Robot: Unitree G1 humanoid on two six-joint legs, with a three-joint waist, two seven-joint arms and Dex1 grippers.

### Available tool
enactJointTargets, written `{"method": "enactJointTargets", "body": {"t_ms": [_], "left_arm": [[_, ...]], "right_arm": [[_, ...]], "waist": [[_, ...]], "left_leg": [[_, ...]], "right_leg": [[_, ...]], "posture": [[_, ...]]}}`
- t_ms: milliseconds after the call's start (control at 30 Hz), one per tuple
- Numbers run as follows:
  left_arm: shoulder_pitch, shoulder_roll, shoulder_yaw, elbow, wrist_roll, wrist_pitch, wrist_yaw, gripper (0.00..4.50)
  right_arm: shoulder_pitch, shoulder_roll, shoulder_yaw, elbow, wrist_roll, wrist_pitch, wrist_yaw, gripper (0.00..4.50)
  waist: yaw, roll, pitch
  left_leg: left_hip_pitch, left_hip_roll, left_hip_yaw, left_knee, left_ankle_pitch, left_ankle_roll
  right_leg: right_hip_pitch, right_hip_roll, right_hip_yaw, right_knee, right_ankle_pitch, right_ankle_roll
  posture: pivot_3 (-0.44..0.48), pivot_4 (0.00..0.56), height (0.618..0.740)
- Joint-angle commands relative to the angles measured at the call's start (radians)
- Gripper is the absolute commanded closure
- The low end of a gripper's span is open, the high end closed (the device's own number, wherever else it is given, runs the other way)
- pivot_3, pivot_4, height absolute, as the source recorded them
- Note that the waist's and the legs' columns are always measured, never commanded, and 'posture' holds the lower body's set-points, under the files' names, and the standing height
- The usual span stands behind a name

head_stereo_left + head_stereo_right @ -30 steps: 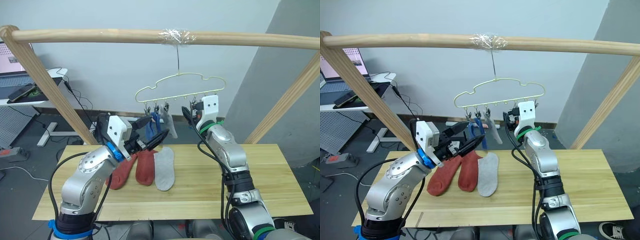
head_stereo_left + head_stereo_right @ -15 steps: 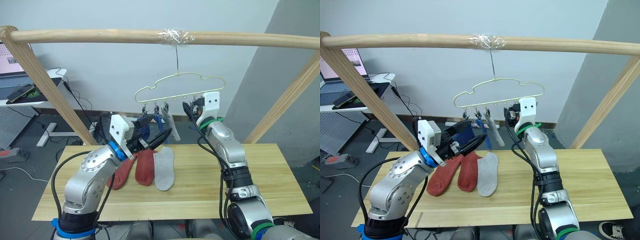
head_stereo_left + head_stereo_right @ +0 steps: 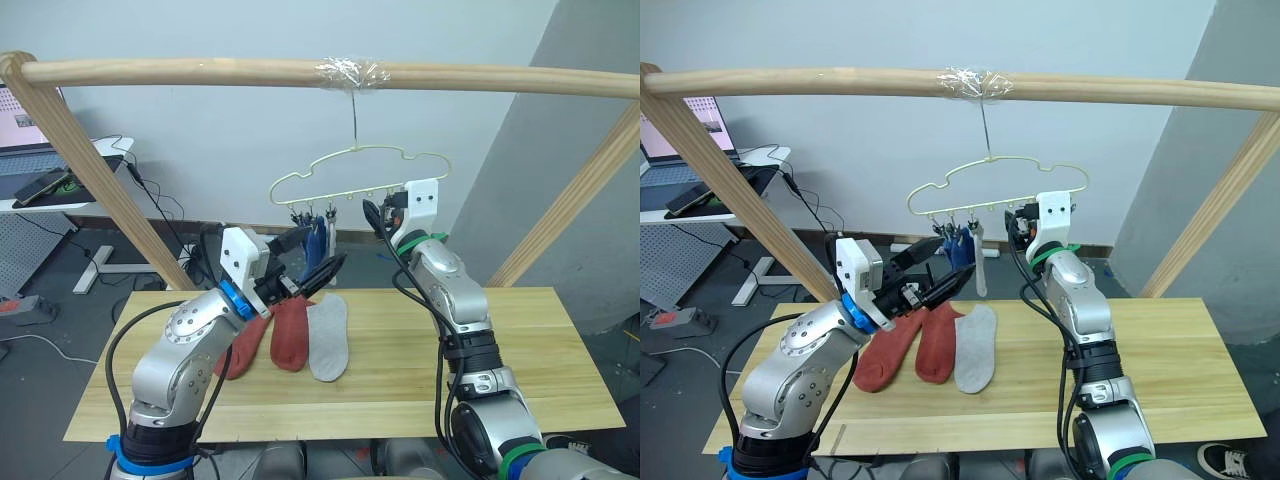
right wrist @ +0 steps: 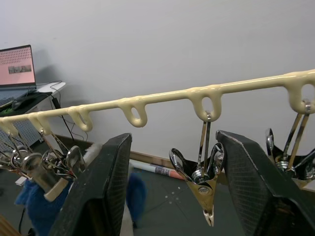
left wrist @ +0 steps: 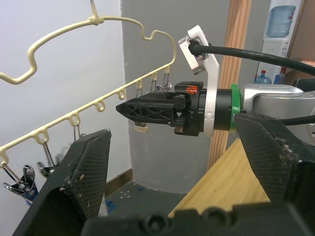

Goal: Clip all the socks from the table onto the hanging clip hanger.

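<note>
The pale-yellow clip hanger (image 3: pixel 345 157) hangs from the pole by its hook. A blue sock (image 3: pixel 958 250) and a grey sock (image 3: pixel 980 268) hang straight down from clips at its left end. Two rust-red socks (image 3: pixel 245 345) (image 3: pixel 290 332) and a light grey sock (image 3: pixel 328 338) lie side by side on the table (image 3: pixel 500 360). My left gripper (image 3: pixel 325 245) is open and empty, just in front of the hanging socks. My right gripper (image 3: pixel 372 212) is open at the hanger's right clips. In the right wrist view a metal clip (image 4: pixel 203 184) hangs between its fingers (image 4: pixel 106 162).
A thick wooden pole (image 3: pixel 200 72) spans the top, held by slanted posts at the left (image 3: pixel 90 170) and the right (image 3: pixel 575 205). Behind, at the far left, a desk (image 3: pixel 40 190) carries a screen, and cables run across the floor.
The blue and grey hanging socks, earlier slanting out to the right, now hang straight under the hanger. My left gripper has risen slightly. My right gripper has moved up closer to the clips.
</note>
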State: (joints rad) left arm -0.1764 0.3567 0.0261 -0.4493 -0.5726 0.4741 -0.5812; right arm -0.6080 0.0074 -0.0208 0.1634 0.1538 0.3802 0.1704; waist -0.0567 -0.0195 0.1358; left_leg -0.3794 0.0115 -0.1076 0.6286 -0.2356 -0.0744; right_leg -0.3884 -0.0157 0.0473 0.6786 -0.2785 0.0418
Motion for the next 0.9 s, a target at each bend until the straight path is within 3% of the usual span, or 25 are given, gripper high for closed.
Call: {"method": "enactJointTargets", "body": {"t_ms": [33, 400, 500, 633, 733, 900], "left_arm": [[-0.021, 0.002, 0.001, -0.035, -0.004, -0.014, 0.002, 0.08], [-0.025, 0.0, -0.002, -0.026, -0.001, -0.016, 0.001, 0.08], [-0.022, 0.0, -0.003, -0.026, 0.0, -0.016, 0.001, 0.08], [-0.024, -0.001, -0.001, -0.02, 0.002, -0.018, 0.003, 0.08], [-0.022, 0.0, -0.002, -0.017, 0.004, -0.019, 0.001, 0.08], [-0.009, 0.015, -0.031, 0.017, 0.047, 0.009, 0.016, 0.08]], "right_arm": [[-0.026, 0.004, -0.014, -0.018, 0.021, -0.008, 0.0, 1.64], [-0.015, 0.011, 0.001, -0.03, 0.032, 0.0, 0.003, 1.64], [-0.015, 0.008, 0.004, -0.025, 0.031, 0.0, 0.004, 2.32], [-0.012, 0.002, 0.006, -0.013, 0.027, 0.004, 0.008, 3.72], [-0.011, -0.001, 0.004, -0.013, 0.03, 0.006, 0.009, 4.41], [-0.008, -0.02, -0.001, -0.025, 0.039, 0.024, 0.025, 4.46]], "waist": [[0.0, 0.0, 0.0], [0.0, 0.0, 0.0], [0.0, 0.0, 0.0], [0.0, 0.0, 0.0], [0.0, 0.0, 0.0], [0.0, 0.0, 0.0]], "left_leg": [[0.0, 0.0, 0.0, 0.0, 0.0, 0.0], [0.0, 0.0, 0.0, 0.0, 0.0, 0.0], [0.0, 0.0, 0.0, 0.0, 0.0, 0.0], [0.0, 0.0, 0.0, 0.0, 0.0, 0.0], [0.0, 0.0, 0.0, 0.0, 0.0, 0.0], [0.0, 0.0, 0.0, 0.0, 0.0, 0.0]], "right_leg": [[0.0, 0.0, 0.0, 0.0, 0.0, 0.0], [0.0, 0.0, 0.0, 0.0, 0.0, 0.0], [0.0, 0.0, 0.0, 0.0, 0.0, 0.0], [0.0, 0.0, 0.0, 0.0, 0.0, 0.0], [0.0, 0.0, 0.0, 0.0, 0.0, 0.0], [0.0, 0.0, 0.0, 0.0, 0.0, 0.0]], "posture": [[-0.013, 0.067, 0.74], [-0.014, 0.071, 0.74], [-0.013, 0.073, 0.74], [-0.012, 0.073, 0.74], [-0.014, 0.075, 0.74], [-0.023, 0.08, 0.74]]}}
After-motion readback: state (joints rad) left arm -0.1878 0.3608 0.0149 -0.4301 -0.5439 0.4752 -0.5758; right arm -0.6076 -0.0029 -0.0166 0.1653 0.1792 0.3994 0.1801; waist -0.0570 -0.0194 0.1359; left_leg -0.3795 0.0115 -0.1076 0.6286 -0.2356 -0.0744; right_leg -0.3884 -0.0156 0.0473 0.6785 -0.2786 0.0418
